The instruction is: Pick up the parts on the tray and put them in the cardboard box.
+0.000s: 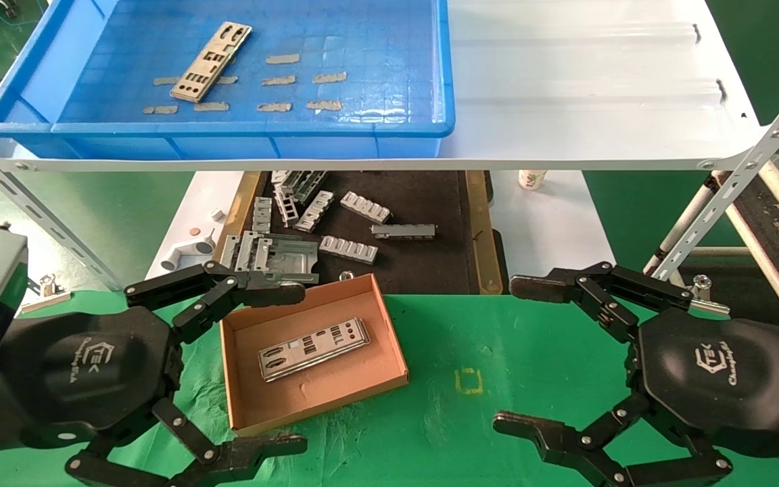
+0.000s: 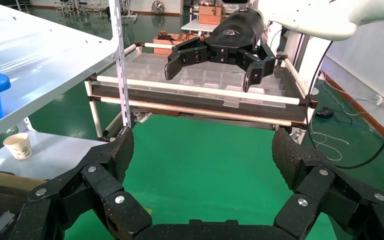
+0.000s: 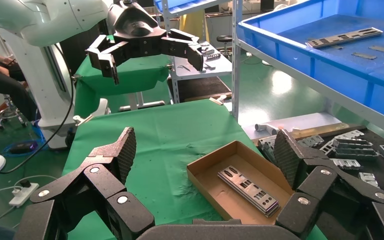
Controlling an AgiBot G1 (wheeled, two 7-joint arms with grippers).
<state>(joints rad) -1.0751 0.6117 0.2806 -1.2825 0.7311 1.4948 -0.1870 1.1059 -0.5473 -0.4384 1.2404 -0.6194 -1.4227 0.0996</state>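
One silver punched part (image 1: 211, 61) lies on the gridded floor of the blue tray (image 1: 247, 138), up on the white shelf at the back left. A stack of like parts (image 1: 314, 349) rests flat inside the brown cardboard box (image 1: 244, 396) on the green cloth. In the right wrist view the same box (image 3: 206, 184) and its parts (image 3: 247, 190) show between the fingers. My left gripper (image 1: 298, 367) stands open beside the box's left side, holding nothing. My right gripper (image 1: 502, 354) is open and empty over the cloth, right of the box.
Several grey tape strips (image 1: 273, 80) lie in the tray. Below the shelf a black tray with brown edges (image 1: 476, 230) holds chunky grey ribbed blocks (image 1: 349, 249). A paper cup (image 1: 531, 179) stands to its right. Slanted shelf struts (image 1: 734, 196) rise at both sides.
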